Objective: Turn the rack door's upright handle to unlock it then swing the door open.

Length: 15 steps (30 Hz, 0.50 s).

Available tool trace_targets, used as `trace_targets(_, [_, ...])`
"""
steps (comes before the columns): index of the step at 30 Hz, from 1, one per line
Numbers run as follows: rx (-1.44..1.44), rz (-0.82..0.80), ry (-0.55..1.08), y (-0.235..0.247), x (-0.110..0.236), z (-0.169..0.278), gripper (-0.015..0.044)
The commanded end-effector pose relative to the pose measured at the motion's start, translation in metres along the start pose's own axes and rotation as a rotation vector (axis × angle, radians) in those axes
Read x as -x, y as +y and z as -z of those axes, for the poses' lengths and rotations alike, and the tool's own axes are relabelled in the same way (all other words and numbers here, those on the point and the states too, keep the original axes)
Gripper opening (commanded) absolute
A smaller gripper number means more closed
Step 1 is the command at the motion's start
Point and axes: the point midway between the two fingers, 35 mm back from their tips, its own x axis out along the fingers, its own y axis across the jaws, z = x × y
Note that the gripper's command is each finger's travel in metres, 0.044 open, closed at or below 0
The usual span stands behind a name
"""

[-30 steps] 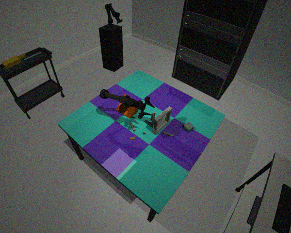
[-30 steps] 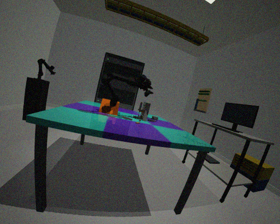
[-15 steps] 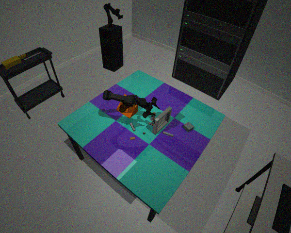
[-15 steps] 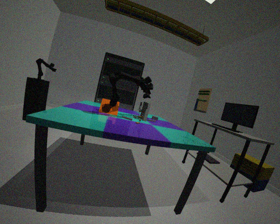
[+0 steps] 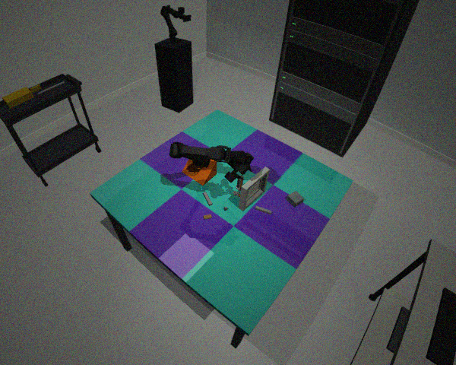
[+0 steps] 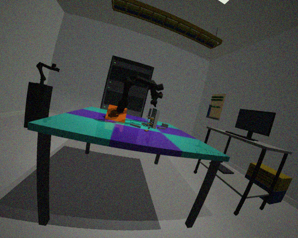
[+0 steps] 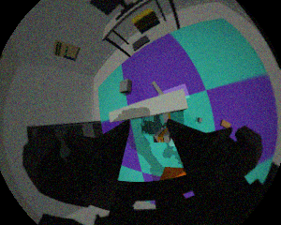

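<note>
The pale rack frame stands upright on the table, its slatted door inside it; the door looks shut, but its exact angle cannot be told. The handle is a small upright piece with orange parts on the arm's side of the door; its turn is too small to read. My gripper is open and points down above the handle side of the frame. In the wrist view the handle shows beyond the gap between the fingers, nearer the right finger. Nothing is between the fingertips.
A grey block and a pale bar lie behind the frame. Another bar, a small grey piece and a tan piece lie near the orange arm base.
</note>
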Motion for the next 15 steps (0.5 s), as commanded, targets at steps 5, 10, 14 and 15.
trace_targets(5, [0.071, 0.166, 0.133, 0.001, -0.008, 0.017, 0.0291])
trace_targets(10, [0.117, 0.27, 0.205, 0.001, -0.01, 0.026, 0.0291])
trace_targets(14, [0.16, 0.356, 0.252, 0.0, -0.01, 0.032, 0.0291])
trace_targets(15, [0.172, 0.378, 0.263, 0.0, -0.009, 0.033, 0.0291])
